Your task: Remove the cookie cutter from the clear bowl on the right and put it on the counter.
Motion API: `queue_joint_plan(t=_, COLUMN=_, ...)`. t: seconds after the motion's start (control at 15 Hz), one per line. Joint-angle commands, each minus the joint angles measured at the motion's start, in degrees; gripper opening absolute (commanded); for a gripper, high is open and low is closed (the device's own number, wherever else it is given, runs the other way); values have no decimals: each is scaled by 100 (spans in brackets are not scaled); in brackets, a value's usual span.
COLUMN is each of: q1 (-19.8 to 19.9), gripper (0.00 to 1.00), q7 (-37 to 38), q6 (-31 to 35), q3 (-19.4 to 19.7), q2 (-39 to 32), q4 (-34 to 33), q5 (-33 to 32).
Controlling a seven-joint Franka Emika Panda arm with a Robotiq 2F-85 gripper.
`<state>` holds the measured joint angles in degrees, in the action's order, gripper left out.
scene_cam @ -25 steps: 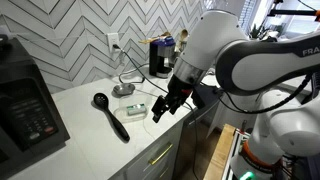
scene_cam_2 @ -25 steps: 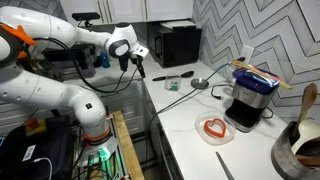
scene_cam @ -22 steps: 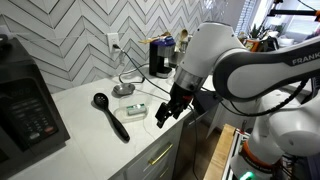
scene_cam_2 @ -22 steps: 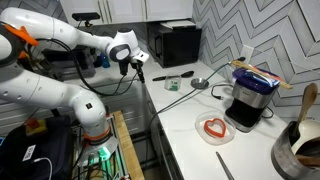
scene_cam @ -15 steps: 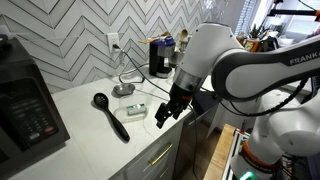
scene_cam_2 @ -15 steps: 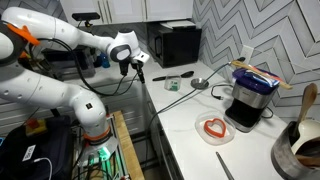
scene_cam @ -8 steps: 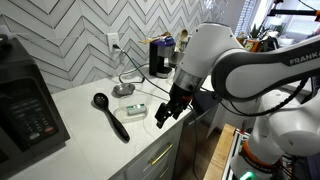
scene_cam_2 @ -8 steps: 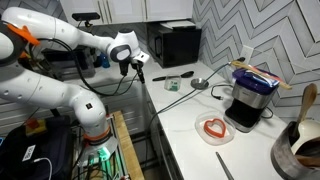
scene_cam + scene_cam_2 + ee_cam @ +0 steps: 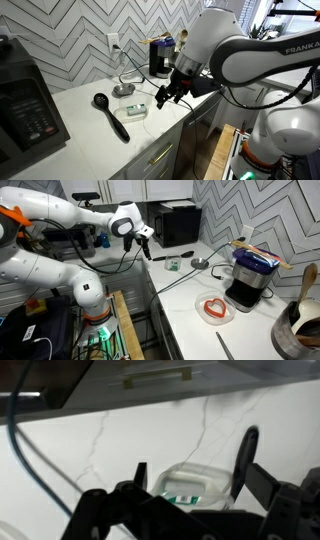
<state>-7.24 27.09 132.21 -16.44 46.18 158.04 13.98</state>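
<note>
– Where's the cookie cutter?
– In an exterior view, the cookie cutter (image 9: 214,306) lies flat in the clear bowl (image 9: 214,317), beside the coffee maker (image 9: 250,278). It is big enough to tell which way it points.
– And the gripper?
– The gripper (image 9: 147,248) hangs well apart, above the counter (image 9: 185,310). In an exterior view its fingers are spread and empty, near the black ladle (image 9: 110,115) and a green-and-white container (image 9: 135,110).
– Wrist view?
– That container shows between the fingers.

Clear bowls: 2. The clear bowl (image 9: 214,319) holds a red piece, and the second clear bowl (image 9: 172,266) shows green and white. Cookie cutter (image 9: 208,306): 1. Black ladle (image 9: 112,116): 1. Coffee maker (image 9: 250,275): 1. Microwave (image 9: 25,110): 1. Wall outlet (image 9: 114,42): 1. Robot arm (image 9: 250,60): 1, and it carries 1 gripper (image 9: 165,98).
</note>
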Motion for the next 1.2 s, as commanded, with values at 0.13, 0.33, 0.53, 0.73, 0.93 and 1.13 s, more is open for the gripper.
queue_joint_plan(t=0.13, q1=1408, gripper=100, q7=56, q6=-1083, q3=694, q2=1552, q4=247, q5=-1104)
queue_joint_plan(t=0.33, q1=2022, gripper=100, q7=-471, q6=-1615, q3=1441, q2=1660, q4=-107, q5=-1485)
queue_joint_plan(t=0.53, q1=2168, gripper=100, q7=-517, q6=-1544, q3=1582, q2=1625, q4=-82, q5=-1280)
queue_joint_plan(t=0.73, q1=2319, gripper=100, q7=-731, q6=-1602, q3=1937, q2=1754, q4=-48, q5=-1260)
queue_joint_plan(t=0.93, q1=2317, gripper=100, q7=-730, q6=-1603, q3=1925, q2=1754, q4=-44, q5=-1262)
queue_joint_plan(t=1.13, q1=2154, gripper=100, q7=-1948, q6=-1798, q3=2702, q2=1391, q4=-440, q5=-1427)
